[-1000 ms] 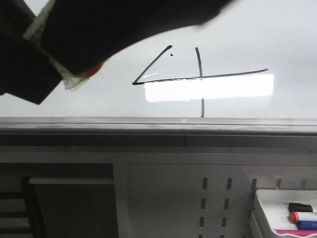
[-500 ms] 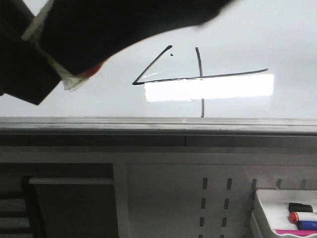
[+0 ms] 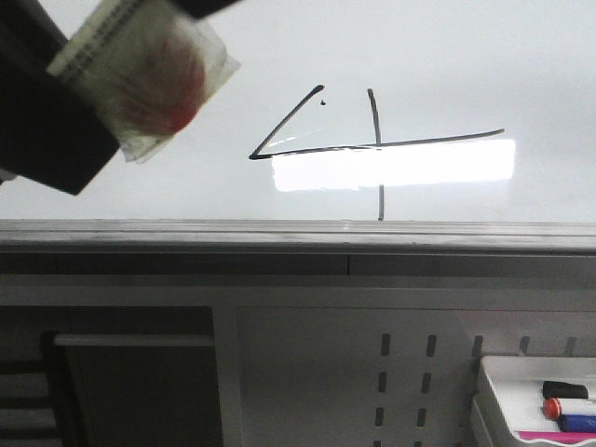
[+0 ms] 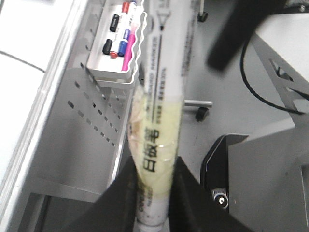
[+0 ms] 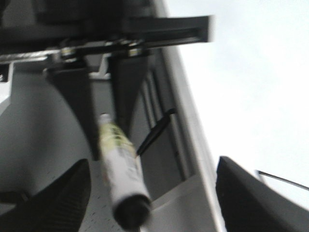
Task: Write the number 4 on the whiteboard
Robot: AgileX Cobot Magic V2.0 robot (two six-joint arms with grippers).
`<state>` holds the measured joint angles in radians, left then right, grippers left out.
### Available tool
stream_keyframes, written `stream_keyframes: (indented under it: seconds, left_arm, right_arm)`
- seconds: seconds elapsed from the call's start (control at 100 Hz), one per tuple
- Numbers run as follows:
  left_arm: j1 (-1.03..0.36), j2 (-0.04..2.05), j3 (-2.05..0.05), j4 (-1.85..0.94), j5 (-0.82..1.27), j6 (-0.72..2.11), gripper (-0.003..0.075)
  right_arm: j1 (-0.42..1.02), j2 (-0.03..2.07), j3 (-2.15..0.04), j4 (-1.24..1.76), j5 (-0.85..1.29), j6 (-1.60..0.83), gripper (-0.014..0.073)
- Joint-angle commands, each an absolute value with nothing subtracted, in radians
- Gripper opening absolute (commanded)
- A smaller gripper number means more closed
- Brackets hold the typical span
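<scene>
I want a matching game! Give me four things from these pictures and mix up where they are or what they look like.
Things:
1. black hand-drawn number 4
2. white marker with yellowish tape
3. small white tray of pens
4. bright rectangular light reflection

Descriptions:
A. clamped between the left gripper's fingers
B. hangs on the grey perforated panel
C. glows just under the long bar
D. drawn on the glossy whiteboard

Pairs: 1-D, 2-A, 3-B, 4-C

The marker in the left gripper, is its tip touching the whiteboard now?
No. In the front view the marker sits left of the number 4, off the whiteboard.
</scene>
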<state>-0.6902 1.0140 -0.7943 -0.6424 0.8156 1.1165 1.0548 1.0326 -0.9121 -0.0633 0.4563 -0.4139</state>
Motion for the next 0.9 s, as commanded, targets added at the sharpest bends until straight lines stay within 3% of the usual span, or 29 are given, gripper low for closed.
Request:
stream_keyframes:
  seconds: [0.0,0.12,0.35,0.59,0.89]
  left_arm:
    - [-0.692,1.010,-0.800,-0.688,0.691,1.015,-0.0020]
    - [-0.692,1.026,-0.753,-0.688,0.471,0.787,-0.0020]
    - [-0.692,1.132,-0.717,-0.795,0.120,0.655,-0.0020]
    - [-0.692,1.298,-0.729,-1.005,-0.174,0.655,-0.0020]
    - [-0.692,1.422,-0.810,-1.009,-0.267,0.655,-0.0020]
  right_arm:
    - [0.998,0.960,-0.940,-0.074,0.408,-0.403,0.0489]
    - [0.904,0.891,-0.934,-0.074,0.410,-0.280,0.0428]
    - [0.798,0.810,-0.899,-0.074,0.435,-0.181,-0.0064]
    - [0.796,0.800,-0.893,-0.074,0.462,-0.181,-0.0064]
    - [0.796,0.800,-0.893,-0.074,0.466,-0.181,-0.0064]
